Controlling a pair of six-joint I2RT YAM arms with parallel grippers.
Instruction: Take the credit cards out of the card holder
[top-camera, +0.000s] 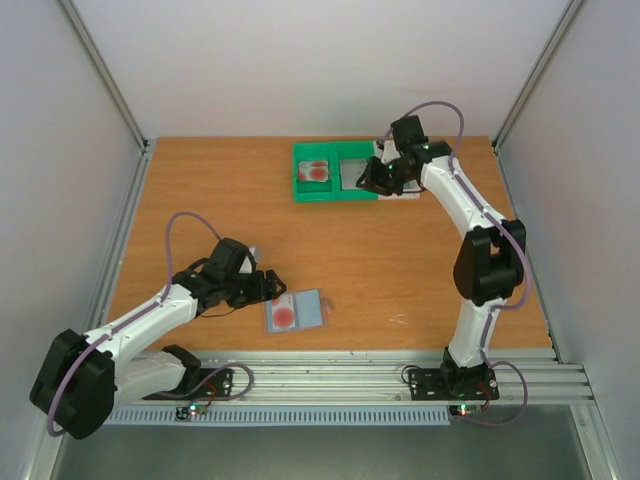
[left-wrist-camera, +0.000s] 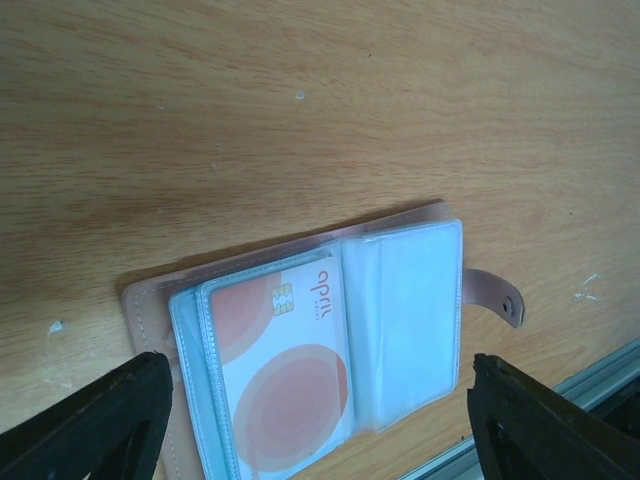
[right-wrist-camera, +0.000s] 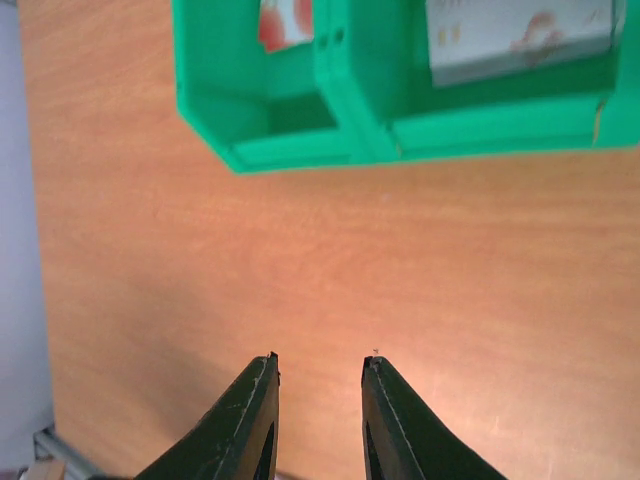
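Green tray (top-camera: 335, 196): two credit cards (top-camera: 317, 171) | card holder (left-wrist-camera: 148, 312): one card (left-wrist-camera: 285, 370) | left claw (left-wrist-camera: 320, 410), right claw (right-wrist-camera: 320, 362): apart

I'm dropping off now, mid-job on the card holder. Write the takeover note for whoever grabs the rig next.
Left claw: open wide, empty, straddling the open card holder.
Right claw: slightly open, empty, just short of the green tray.
Done: two cards lie in the tray, a red-blotched card and a pale grey card, one per compartment.
Left: a white card with red circles sits in one sleeve of the holder. A bluish edge behind it may be another card; I cannot tell. The strap-side sleeve looks empty.
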